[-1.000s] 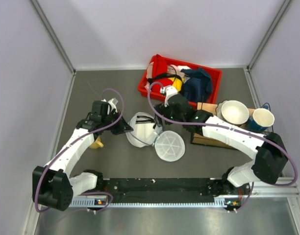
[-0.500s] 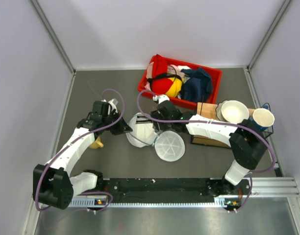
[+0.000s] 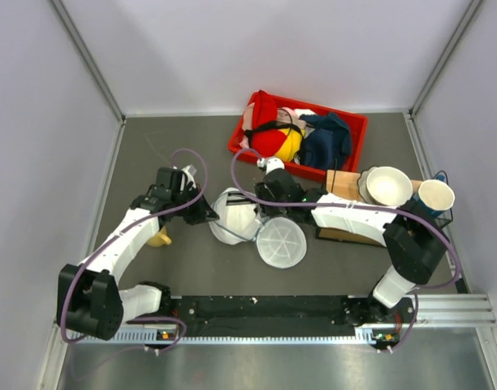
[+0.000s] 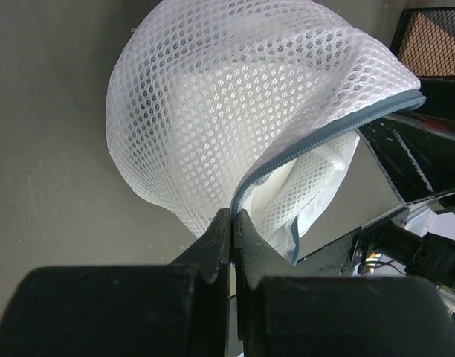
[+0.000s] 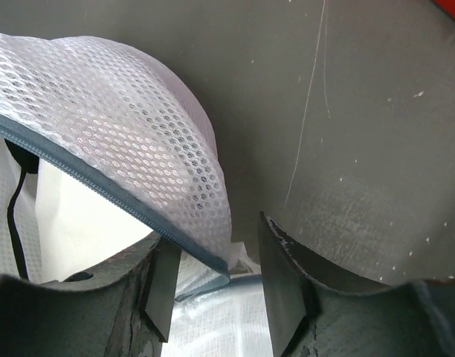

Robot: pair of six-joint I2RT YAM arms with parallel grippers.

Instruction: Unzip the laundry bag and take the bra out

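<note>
**Top external: laundry bag lying unzipped between both grippers**

My left gripper is pinching the bag's grey zipper edge. Its fingers are pressing together on it, and the mesh dome is bulging just ahead of the tips. The second half is lying disc-up off to that gripper's right. My right gripper is hanging with its fingers apart and the zipper hem running between them; I cannot tell whether either pad is touching it. The bra is sitting inside the bag.
</note>
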